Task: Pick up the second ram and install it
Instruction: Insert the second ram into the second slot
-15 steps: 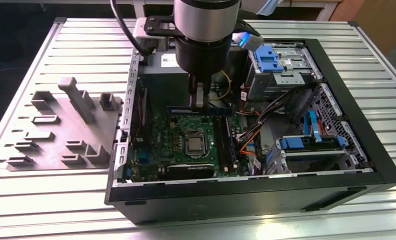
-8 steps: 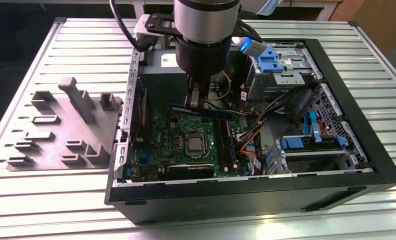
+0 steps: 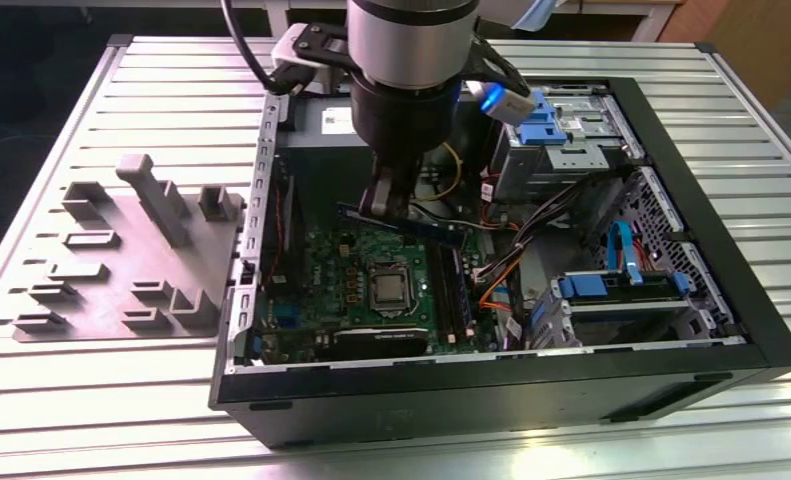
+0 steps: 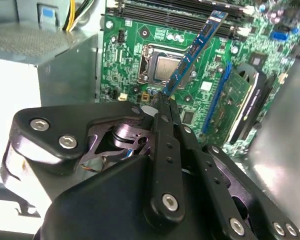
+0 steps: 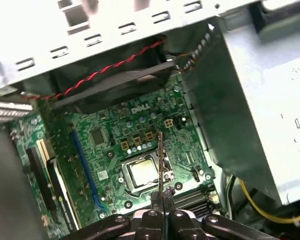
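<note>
Gripper (image 4: 162, 96) is clamped tight on the second ram (image 4: 192, 52), gripping it near one end, with the fingers closed on its faces in both wrist views. I see the stick held off the board. It hangs over the motherboard (image 3: 355, 265), just up-frame of the CPU socket (image 3: 390, 288), centre of the exterior view. It's roughly level and runs toward the exterior view's right. Black memory slots (image 3: 453, 285) sit just right of the socket; the stick isn't in them. The open PC case (image 3: 502, 378) surrounds all of this. Grey fixture (image 3: 115, 250) sits on the slatted table (image 3: 102, 420) at the exterior view's left, well apart.
</note>
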`<state>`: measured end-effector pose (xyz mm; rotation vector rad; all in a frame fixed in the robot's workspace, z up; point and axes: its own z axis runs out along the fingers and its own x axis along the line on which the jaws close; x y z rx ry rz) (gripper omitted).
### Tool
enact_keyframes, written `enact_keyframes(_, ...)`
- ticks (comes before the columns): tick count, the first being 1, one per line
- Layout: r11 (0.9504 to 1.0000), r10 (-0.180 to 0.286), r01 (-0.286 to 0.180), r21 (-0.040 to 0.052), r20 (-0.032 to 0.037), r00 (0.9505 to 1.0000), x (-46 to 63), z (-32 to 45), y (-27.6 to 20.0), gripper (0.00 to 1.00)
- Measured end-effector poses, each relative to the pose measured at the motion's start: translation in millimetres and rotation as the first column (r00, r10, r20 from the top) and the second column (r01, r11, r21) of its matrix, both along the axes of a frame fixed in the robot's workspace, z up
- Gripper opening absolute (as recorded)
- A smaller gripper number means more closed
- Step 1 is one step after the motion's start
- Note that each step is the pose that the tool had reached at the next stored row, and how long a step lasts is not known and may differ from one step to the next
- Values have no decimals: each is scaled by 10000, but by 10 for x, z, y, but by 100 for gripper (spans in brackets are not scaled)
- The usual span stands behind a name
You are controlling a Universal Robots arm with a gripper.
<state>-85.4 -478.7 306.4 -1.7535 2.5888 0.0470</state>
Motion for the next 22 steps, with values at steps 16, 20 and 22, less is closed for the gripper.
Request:
enact_keyframes(16,9580,-2869,2869,0,0,9580,0,-21,0,11)
enact_keyframes(20,9342,-3566,3566,1,0,9342,0,-26,0,11)
enact_keyframes(22,9208,-3901,3901,1,0,9208,0,-29,0,11)
